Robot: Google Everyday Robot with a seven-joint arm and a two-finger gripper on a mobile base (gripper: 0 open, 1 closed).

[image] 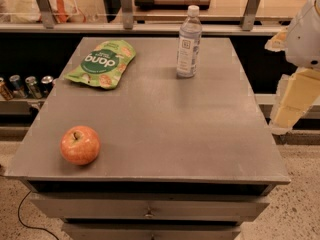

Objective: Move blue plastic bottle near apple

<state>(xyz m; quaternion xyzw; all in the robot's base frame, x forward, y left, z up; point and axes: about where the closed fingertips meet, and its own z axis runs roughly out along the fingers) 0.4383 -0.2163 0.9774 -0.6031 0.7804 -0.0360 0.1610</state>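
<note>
**Surface** (165, 129): grey, flat, roughly square top of a low cabinet. It carries three things, set well apart from one another.

**Blue plastic bottle** (189, 44): clear, faintly bluish, with a white cap and a pale label bearing a small dark square mark. It stands upright near the far edge of the surface, right of centre. Nothing touches it.

**Apple** (80, 144): round and red-orange with yellowish speckles, its dark stem turned upward. It rests near the front left corner of the surface, well apart from the bottle and diagonally across from it.

**Green snack bag** (102, 63): lies flat at the far left of the surface, white lettering on its face. It sits left of the bottle and behind the apple, touching neither.

**Tool** (286, 119): pale, blocky end of the white arm at the right border of the view. It hangs beyond the right edge of the surface, well apart from the bottle, and holds nothing that can be seen. It is released, not clenched.

**Drawer** (148, 214): sits in the cabinet front below the surface, with a small knob at its centre.

**Cans** (25, 85): a row of them stands on a low shelf to the left, behind the surface.

**Cable** (22, 216): dark, lying curved on the speckled floor at the lower left.
</note>
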